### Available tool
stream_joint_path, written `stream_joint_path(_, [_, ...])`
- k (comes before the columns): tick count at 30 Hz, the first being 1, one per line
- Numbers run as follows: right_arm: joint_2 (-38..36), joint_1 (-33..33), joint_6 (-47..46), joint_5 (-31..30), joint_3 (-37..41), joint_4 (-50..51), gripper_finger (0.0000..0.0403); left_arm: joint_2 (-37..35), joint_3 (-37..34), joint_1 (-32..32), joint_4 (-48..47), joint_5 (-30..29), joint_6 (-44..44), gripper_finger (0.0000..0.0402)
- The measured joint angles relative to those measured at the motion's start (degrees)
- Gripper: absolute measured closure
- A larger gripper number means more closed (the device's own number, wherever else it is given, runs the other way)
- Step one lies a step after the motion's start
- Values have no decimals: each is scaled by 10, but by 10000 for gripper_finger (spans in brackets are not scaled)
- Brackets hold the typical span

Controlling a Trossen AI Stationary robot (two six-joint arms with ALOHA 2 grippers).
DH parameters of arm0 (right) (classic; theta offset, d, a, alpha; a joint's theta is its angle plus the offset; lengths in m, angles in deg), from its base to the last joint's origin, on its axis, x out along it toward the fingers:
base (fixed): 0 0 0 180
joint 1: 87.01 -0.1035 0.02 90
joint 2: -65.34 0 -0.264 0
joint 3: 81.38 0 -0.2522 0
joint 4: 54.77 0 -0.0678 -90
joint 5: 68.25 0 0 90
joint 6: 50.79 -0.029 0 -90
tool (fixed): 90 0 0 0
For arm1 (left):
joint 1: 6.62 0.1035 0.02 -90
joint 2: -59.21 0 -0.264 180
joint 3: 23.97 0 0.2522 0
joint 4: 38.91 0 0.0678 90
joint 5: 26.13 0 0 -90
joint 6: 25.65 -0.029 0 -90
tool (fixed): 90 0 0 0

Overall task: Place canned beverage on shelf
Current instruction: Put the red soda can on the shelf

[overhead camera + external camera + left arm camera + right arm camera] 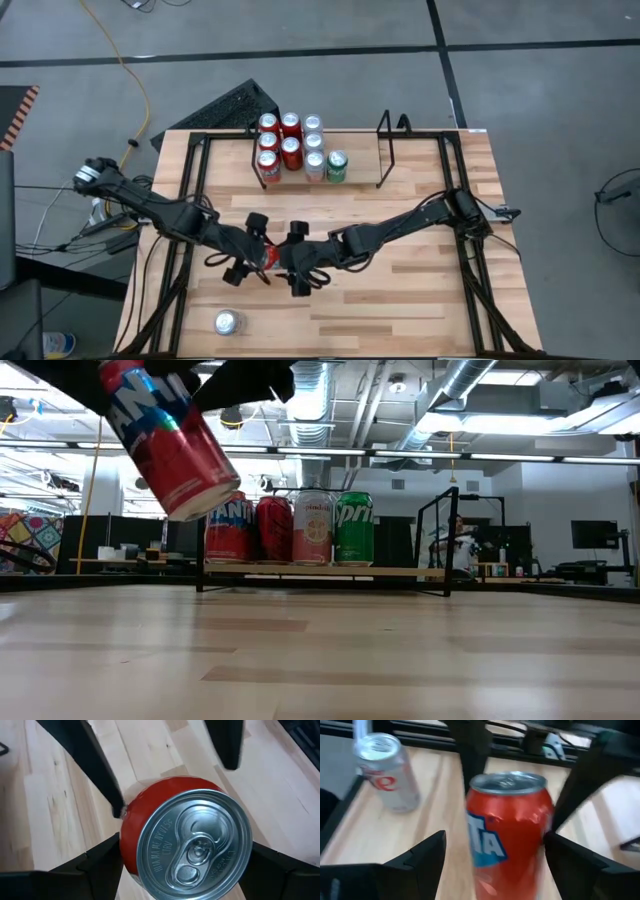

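High view: left gripper (pixel 252 248) clamps the red can (pixel 268 256) mid-table, right gripper open around it, looks like a handover.

Low view: can is tilted, off the wood; shelf (pixel 330 570) w/ cans behind, right half bare.

Right wrist: silver can (pixel 386 771) near table edge, well apart, nothing blocking.

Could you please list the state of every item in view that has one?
Red can: lifted off the table, tilted, between both pincers.
Left pincer: closed on the red can.
Right pincer: astride the red can.
Silver can: upright on the table.
Shelf: holds nine upright cans.
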Motion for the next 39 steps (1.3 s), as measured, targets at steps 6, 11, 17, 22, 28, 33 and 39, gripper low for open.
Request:
stream_joint_path(6, [0,-1,5,12,0,16,90,12,26,0,-13,5,-2,103])
stream_joint_path(11, [0,-1,21,6,0,14,79,12,28,0,-8,2,0,103])
stream_joint_path(17, [0,-2,15,-5,0,13,35,12,28,0,3,-2,0,103])
stream_joint_path(22, [0,-2,-12,-17,0,10,19,12,28,0,5,-7,0,103])
stream_joint_path(28, [0,-2,-15,-26,0,11,39,12,28,0,18,-24,3,97])
stream_joint_path(33, [-1,-3,-35,-65,0,15,73,12,28,0,32,-23,10,95])
stream_joint_path(39, [-1,-3,-28,-67,0,17,125,12,27,0,36,-22,15,94])
